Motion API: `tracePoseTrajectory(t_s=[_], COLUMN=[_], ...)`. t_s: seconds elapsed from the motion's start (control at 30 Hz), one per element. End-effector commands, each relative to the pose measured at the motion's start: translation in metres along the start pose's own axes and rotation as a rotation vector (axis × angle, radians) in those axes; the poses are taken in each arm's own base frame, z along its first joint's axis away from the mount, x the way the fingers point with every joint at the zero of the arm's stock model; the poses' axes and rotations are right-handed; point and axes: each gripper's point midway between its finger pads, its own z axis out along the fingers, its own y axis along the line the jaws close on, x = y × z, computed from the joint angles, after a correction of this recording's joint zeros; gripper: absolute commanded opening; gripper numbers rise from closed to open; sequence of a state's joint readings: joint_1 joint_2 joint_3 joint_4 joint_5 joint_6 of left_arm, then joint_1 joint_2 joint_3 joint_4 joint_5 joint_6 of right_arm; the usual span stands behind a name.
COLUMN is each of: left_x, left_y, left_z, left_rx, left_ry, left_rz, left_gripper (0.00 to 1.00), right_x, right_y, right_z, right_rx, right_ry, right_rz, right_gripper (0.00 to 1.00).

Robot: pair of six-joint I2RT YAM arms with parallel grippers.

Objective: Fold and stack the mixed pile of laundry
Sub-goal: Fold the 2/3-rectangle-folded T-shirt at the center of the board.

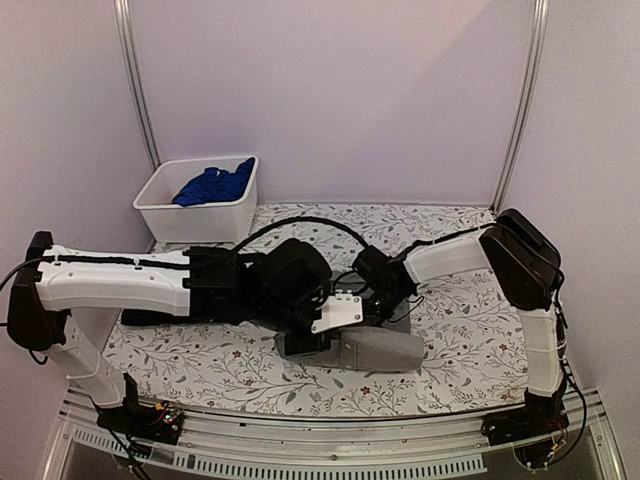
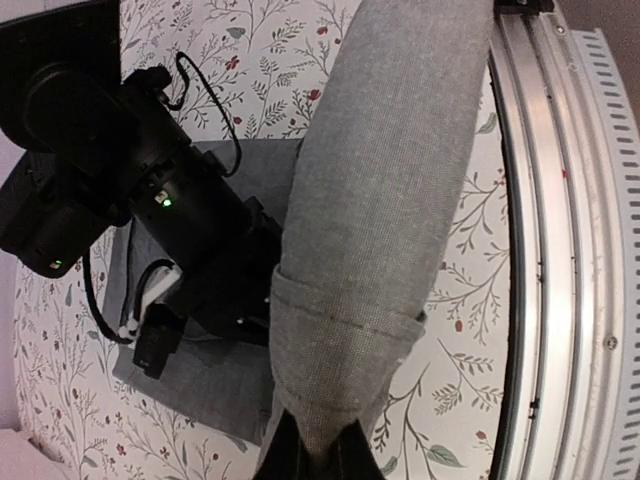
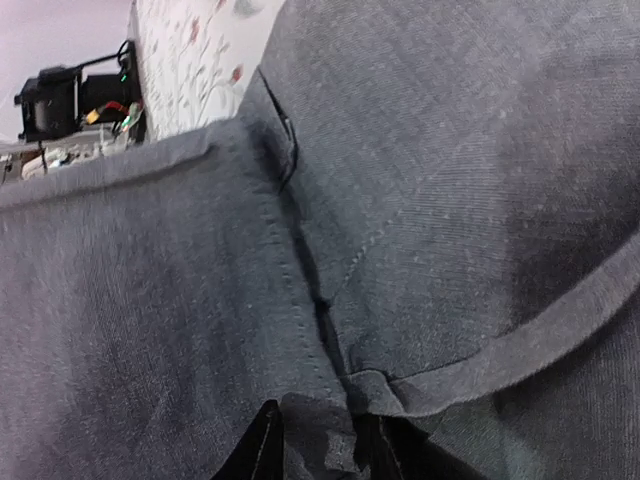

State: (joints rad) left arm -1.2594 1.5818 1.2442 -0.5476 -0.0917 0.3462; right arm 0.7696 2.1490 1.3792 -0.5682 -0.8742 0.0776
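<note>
The grey shirt (image 1: 385,349) lies at the table's middle front, partly folded. My left gripper (image 2: 312,452) is shut on a hemmed end of the grey shirt (image 2: 380,200), which stretches away from it as a lifted roll. My right gripper (image 3: 318,445) is part open at a bunched edge of the same grey shirt (image 3: 450,200), pressed close against the cloth. In the top view both grippers (image 1: 305,340) (image 1: 378,290) meet over the shirt. A black garment (image 1: 160,317) lies under my left arm. The blue garment (image 1: 213,186) sits in the bin.
The white plastic bin (image 1: 165,220) stands at the back left on the floral tablecloth (image 1: 470,340). The metal rail of the table's front edge (image 2: 545,250) runs just beside the lifted shirt. My right arm (image 2: 150,190) lies over the flat part of the shirt.
</note>
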Motion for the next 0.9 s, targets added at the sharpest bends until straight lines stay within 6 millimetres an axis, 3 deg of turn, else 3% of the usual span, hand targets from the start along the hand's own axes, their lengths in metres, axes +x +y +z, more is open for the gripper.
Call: tracePoseTrajectory(t_s=[0.0,0.1,0.2,0.27,0.4,0.57,0.67,0.73,0.87], left_x=[-0.005,-0.006,-0.005,-0.005,-0.002,0.007,0.013,0.014,0.013], left_y=[0.026,0.038,0.034,0.023,0.003,-0.010,-0.011,-0.006,0.015], left_z=[-0.007,-0.009,-0.008,-0.005,-0.002,0.003,0.009,0.013,0.023], left_rx=[-0.002,-0.010,0.021,0.079,0.176,0.232,0.233,0.232,0.200], left_ry=[-0.010,-0.022,-0.029,-0.039,-0.047,-0.035,-0.015,-0.013,-0.019], left_rz=[-0.051,-0.063,-0.061,-0.064,-0.077,-0.079,-0.080,-0.097,-0.123], left_gripper=[0.00,0.00,0.00,0.00,0.00,0.00,0.00,0.00,0.00], right_x=[0.044,0.061,0.058,0.042,-0.008,-0.059,-0.072,-0.080,-0.084], right_y=[0.019,0.040,0.049,0.051,0.056,0.069,0.057,0.036,-0.010], right_z=[0.039,0.046,0.035,0.018,-0.027,-0.079,-0.097,-0.108,-0.103], right_rx=[-0.060,-0.079,-0.060,-0.037,0.014,0.030,0.033,0.071,0.148], right_ry=[0.129,0.171,0.153,0.103,-0.032,-0.156,-0.195,-0.227,-0.212], right_rz=[-0.018,-0.052,-0.074,-0.092,-0.127,-0.185,-0.184,-0.167,-0.087], right_gripper=[0.29,0.29,0.32,0.38,0.48,0.57,0.59,0.59,0.54])
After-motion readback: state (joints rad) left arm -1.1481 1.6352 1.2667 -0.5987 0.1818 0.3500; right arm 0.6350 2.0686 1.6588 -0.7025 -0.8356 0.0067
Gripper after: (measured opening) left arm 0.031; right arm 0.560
